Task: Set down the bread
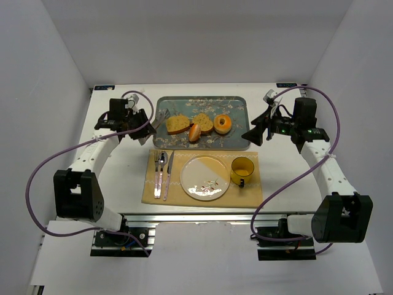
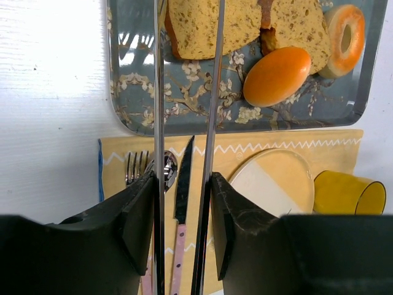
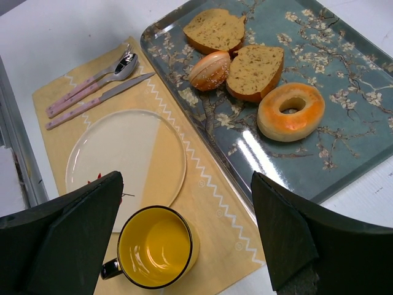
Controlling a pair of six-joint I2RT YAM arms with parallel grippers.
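Two bread slices (image 1: 177, 124) (image 1: 204, 121), a glazed roll (image 1: 194, 132) and a bagel (image 1: 222, 123) lie on the blue floral tray (image 1: 236, 103). My left gripper (image 1: 147, 120) is shut on metal tongs (image 2: 159, 92). Their two blades run up over the tray's left end and stop just left of the left slice (image 2: 196, 24); the tips are cut off at the frame's top. My right gripper (image 3: 187, 203) is open and empty, raised by the tray's right end. The cream and yellow plate (image 1: 204, 178) holds nothing.
A tan placemat (image 1: 153, 195) in front of the tray carries the plate, the mug (image 1: 242, 171), and a fork, spoon and knife (image 1: 162, 172) at its left. White walls close in the table on three sides.
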